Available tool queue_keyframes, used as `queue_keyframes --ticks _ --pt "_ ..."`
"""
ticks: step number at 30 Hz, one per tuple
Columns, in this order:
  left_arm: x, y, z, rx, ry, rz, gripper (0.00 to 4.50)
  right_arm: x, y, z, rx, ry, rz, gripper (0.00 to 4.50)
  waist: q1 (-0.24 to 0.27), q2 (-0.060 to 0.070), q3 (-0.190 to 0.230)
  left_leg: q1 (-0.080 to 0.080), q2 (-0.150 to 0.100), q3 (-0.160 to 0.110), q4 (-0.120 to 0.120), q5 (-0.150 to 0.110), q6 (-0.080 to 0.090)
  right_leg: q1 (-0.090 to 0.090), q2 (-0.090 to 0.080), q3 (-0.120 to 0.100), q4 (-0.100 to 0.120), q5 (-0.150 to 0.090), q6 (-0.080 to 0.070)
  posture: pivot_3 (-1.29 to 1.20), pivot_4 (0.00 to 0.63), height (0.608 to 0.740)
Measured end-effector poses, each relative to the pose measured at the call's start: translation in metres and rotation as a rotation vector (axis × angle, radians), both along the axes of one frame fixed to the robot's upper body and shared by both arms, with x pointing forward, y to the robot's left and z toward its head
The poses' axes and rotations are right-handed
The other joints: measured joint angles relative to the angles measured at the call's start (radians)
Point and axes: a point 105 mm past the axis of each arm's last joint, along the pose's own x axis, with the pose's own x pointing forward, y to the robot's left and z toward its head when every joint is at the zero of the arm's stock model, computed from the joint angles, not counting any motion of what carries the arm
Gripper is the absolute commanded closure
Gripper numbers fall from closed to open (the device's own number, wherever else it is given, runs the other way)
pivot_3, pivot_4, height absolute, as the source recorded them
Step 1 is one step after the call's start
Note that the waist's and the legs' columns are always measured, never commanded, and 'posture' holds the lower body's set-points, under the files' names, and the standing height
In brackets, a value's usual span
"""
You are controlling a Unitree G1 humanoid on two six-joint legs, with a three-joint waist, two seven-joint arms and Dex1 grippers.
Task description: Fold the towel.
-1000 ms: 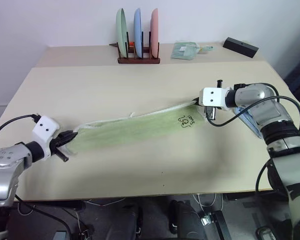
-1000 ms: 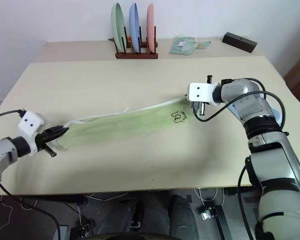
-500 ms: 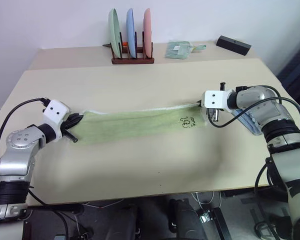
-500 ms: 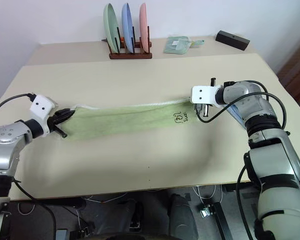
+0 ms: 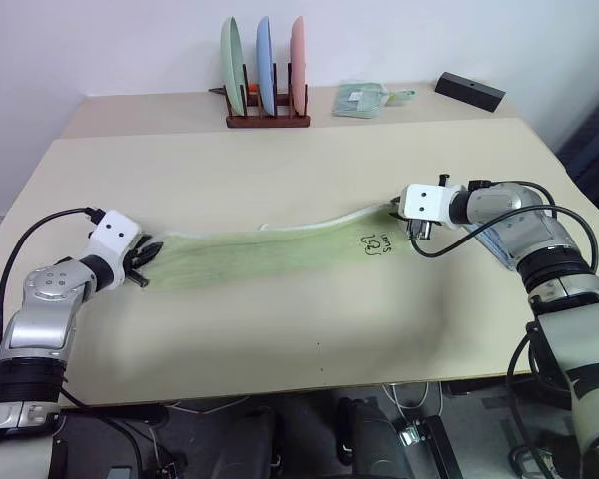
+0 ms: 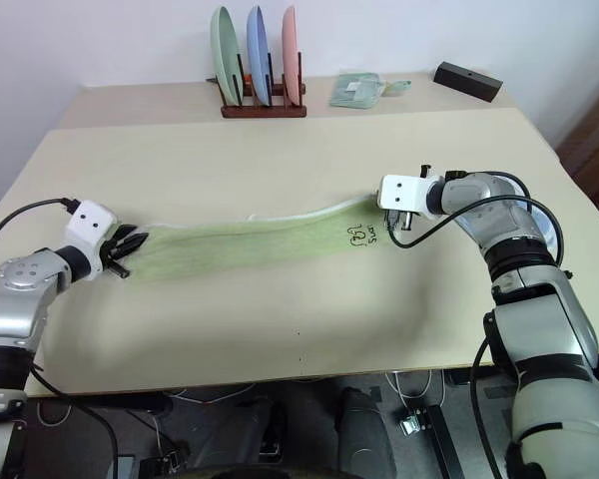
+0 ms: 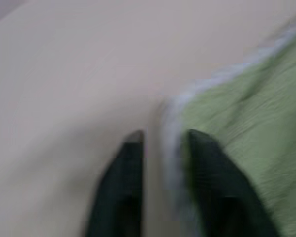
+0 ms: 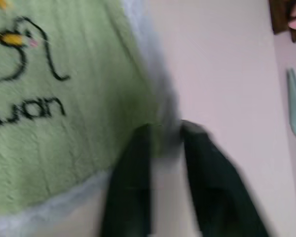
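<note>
**Towel lying crosswise on the table, one gripper at each end**

Beige tabletop (image 5: 280, 329) against a white wall is carrying the scene.

- Item: light green terry cloth towel with white stitched edging (image 5: 270, 251), laid out in a long narrow band. Its long axis is running across the table from the robot's left to its right, the right-hand end lying slightly farther from the robot. A small black printed mark (image 5: 375, 242) is sitting close to that right end.
- Left gripper (image 5: 146, 254): standing at the towel's left end, pointing along the band. In its wrist view the two black fingers (image 7: 121, 185) are standing a little apart, with the white edging passing between them. Whether they are pinching the cloth or letting it go cannot be told.
- Right gripper (image 5: 397, 212): standing at the far corner of the right end, just beside the printed mark. Its fingers (image 8: 133, 177) are likewise parted slightly across the towel's edge; the grip itself cannot be judged.
- Governing relation: each arm is nearest its own end, and the cloth is lying wholly between the two grippers. A fold across the short axis would likely call for one end to travel along the band towards the other.
- Background: wooden rack of three upright plates (image 5: 268, 82), a small pale mint plastic item and a black block (image 5: 470, 90), all well apart from the towel.
</note>
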Motion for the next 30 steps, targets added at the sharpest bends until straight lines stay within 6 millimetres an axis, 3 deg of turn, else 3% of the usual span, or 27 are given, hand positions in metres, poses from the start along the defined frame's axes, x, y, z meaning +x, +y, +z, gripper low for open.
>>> queue_keyframes --ticks 6,9,12,13,16,19,22,25,28,30 --pt "0.001 0.002 0.007 -0.079 -0.111 0.120 2.60 -0.004 -0.022 0.009 -0.027 -0.084 -0.067 2.20 -0.001 0.000 0.000 0.000 0.000 0.000 0.000 0.000 0.000 0.000 0.000 0.001 0.001 0.000 0.000 0.00 0.150 0.740" --pt "-0.008 0.009 -0.005 -0.126 -0.091 0.187 1.73 -0.012 -0.038 0.005 0.029 -0.054 -0.125 1.35 0.000 0.000 0.000 0.000 0.000 0.000 0.000 0.000 0.000 0.000 0.000 0.001 0.001 0.000 0.000 0.00 0.150 0.740" --pt "-0.013 0.015 -0.009 -0.095 -0.084 0.237 0.26 -0.024 -0.041 0.004 0.197 0.016 -0.179 0.00 0.001 0.000 0.000 0.000 0.000 0.000 0.000 0.000 0.000 0.000 0.000 0.001 0.001 0.000 0.000 0.00 0.150 0.740" --pt "-0.013 0.016 -0.007 -0.075 -0.094 0.249 0.06 -0.030 -0.042 0.004 0.283 0.055 -0.201 0.00 0.004 0.000 0.000 0.000 0.001 0.000 0.001 0.000 0.000 0.000 0.000 0.001 0.001 0.000 0.000 0.00 0.150 0.740" --pt "-0.015 0.017 0.000 -0.031 -0.134 0.245 0.06 -0.057 -0.037 -0.002 0.507 0.221 -0.224 0.00 0.015 -0.001 0.000 0.000 0.001 -0.001 0.001 0.000 0.000 0.001 -0.003 0.001 0.001 0.000 0.000 0.00 0.150 0.740" --pt "-0.014 -0.003 0.017 -0.050 -0.219 0.145 0.06 -0.094 -0.023 -0.017 0.681 0.452 -0.211 0.00 0.031 -0.001 -0.001 0.000 0.001 -0.001 0.002 -0.001 0.001 0.001 -0.005 0.001 -0.001 0.000 0.000 0.00 0.150 0.740" --pt "-0.015 -0.030 0.032 -0.063 -0.269 -0.004 0.06 -0.116 -0.008 -0.024 0.827 0.605 -0.227 0.00 0.028 -0.001 -0.001 0.001 0.000 -0.001 0.002 -0.004 0.005 0.001 -0.005 0.001 -0.001 0.000 0.000 0.00 0.150 0.740" --pt "-0.020 -0.070 0.037 -0.082 -0.257 -0.215 0.06 -0.120 0.004 -0.029 0.996 0.682 -0.312 0.00 0.026 -0.003 -0.002 0.001 0.001 -0.001 0.002 -0.004 0.005 0.001 -0.005 0.001 0.000 0.000 -0.001 0.00 0.150 0.740" --pt "-0.032 -0.116 0.034 -0.097 -0.203 -0.452 0.06 -0.116 0.018 -0.053 1.168 0.779 -0.469 0.00 0.024 -0.003 -0.002 0.001 0.001 -0.001 0.002 -0.001 0.001 0.000 -0.005 0.002 0.001 0.000 -0.001 0.00 0.150 0.740" --pt "-0.040 -0.132 0.031 -0.088 -0.171 -0.553 0.06 -0.114 0.023 -0.062 1.229 0.820 -0.549 0.00 0.025 -0.002 -0.002 0.000 0.000 0.000 0.002 -0.001 0.001 0.000 -0.005 0.002 0.001 0.000 -0.001 0.00 0.150 0.740"
